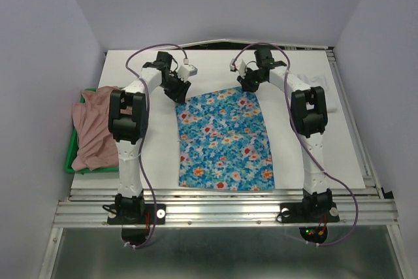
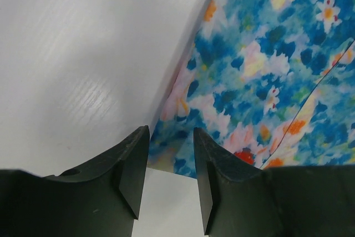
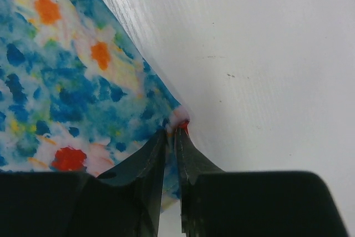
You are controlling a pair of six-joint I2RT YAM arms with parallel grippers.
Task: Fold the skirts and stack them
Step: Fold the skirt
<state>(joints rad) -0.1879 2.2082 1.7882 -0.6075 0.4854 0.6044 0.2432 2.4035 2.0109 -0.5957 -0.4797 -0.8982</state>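
the blue floral skirt [image 1: 225, 142] lies flat on the worktop [image 1: 339, 155], thin and limp i judge, best taken by its corners: my right tool [image 3: 176, 131] pinches the far right corner, my left tool [image 2: 171, 159] stands half-open over the far left one.

green tray [image 1: 69, 161]: at left edge of white table [image 1: 339, 161] | metal rails [image 1: 222, 208]: along table's near edge

Table: a white table [image 1: 163, 161] is carrying everything.
Middle: a blue flowered skirt [image 1: 225, 142] is lying flat and spread out on it.
Left edge: a green tray [image 1: 70, 161] is sitting there, and a pink skirt [image 1: 95, 129] is spilling over its rim.
Far right: a white cloth [image 1: 324, 86] is lying there, hard to see against the table.
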